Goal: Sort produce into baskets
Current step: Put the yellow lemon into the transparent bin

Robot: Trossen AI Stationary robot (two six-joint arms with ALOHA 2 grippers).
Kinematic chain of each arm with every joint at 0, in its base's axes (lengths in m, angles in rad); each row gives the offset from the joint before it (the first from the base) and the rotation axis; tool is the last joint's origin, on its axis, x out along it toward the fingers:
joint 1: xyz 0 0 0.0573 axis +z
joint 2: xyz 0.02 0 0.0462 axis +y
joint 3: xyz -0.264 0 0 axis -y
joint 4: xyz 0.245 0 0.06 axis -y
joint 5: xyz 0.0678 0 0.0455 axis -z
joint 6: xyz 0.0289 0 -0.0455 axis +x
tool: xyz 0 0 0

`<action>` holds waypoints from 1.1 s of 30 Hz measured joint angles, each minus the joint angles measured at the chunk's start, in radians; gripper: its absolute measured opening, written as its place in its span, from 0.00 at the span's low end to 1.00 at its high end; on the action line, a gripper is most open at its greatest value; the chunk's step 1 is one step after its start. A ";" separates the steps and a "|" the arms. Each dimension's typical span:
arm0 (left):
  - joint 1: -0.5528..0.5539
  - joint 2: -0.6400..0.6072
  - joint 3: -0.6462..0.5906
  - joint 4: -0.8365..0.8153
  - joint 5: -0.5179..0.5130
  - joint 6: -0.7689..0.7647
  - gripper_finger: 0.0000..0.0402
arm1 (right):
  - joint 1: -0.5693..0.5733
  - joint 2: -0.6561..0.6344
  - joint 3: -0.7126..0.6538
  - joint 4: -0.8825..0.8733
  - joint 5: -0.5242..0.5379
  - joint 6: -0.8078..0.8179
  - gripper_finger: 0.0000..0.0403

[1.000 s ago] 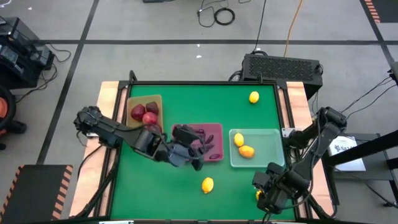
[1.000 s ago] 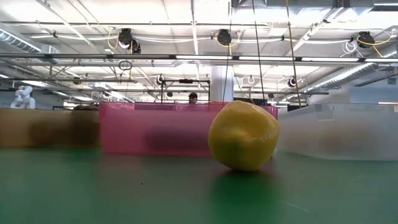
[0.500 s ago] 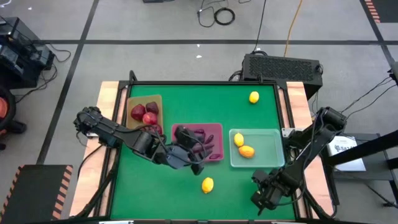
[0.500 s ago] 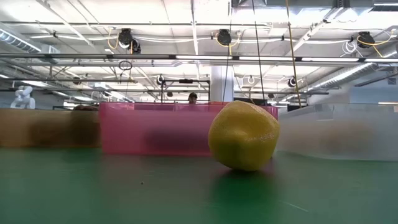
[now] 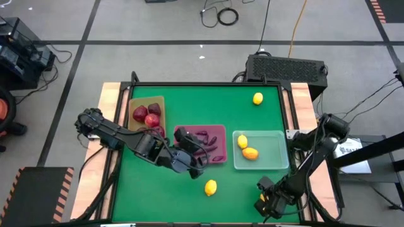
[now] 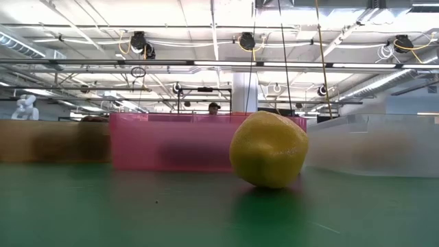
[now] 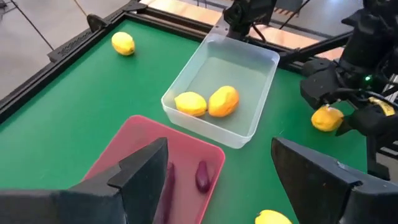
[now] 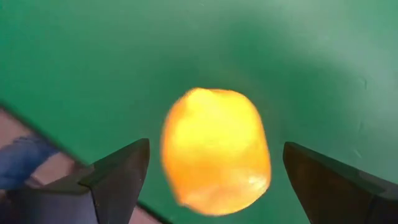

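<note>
Yellow fills the right wrist view: a lemon point(image 8: 216, 149) lies on the green table point(image 5: 189, 195) between the right gripper's point(image 5: 264, 203) fingers point(image 8: 115, 168), which stand wide apart and touch nothing. From above, this gripper is down at the near right corner, close to the table's edge. That is the risk, as I judge it: if the fingers close off-centre, the round fruit could squirt out and roll off the near edge, which sits just beside it. A tilted approach could also nudge it away before any grip forms.

Farther in, a second lemon point(image 5: 211, 186) sits loose on the table, near the front of the pink tray point(image 5: 220, 130). The left gripper point(image 5: 192, 165) hangs over that tray's near edge, jaws spread and empty.

Three trays stand in a row across the middle. The clear tray point(image 5: 278, 161), on the right, holds a lemon and a larger, more orange fruit touching each other. The pink tray in the centre holds dark purple eggplants point(image 5: 203, 134), partly hidden by the left arm. The tan tray point(image 5: 160, 99), on the left, holds dark red apples point(image 5: 147, 113) packed together.

At the far right a last lemon point(image 5: 257, 98) rests alone, well apart from every tray. So three lemons remain unsorted, by my count.
</note>
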 joint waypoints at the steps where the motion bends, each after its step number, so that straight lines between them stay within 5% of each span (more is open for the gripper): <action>1: 0.000 0.000 0.000 -0.002 0.000 0.002 0.73 | 0.003 0.019 0.000 0.006 -0.005 0.006 0.89; 11: -0.001 0.000 0.000 0.005 0.000 0.052 0.73 | 0.008 0.095 0.004 0.026 -0.007 0.094 0.87; 26: 0.004 0.000 0.000 0.015 0.000 0.077 0.73 | 0.006 0.061 0.028 -0.038 0.004 0.122 0.49; 33: 0.002 0.000 0.000 0.015 0.000 0.077 0.73 | -0.042 0.061 0.199 -0.219 0.012 0.008 0.50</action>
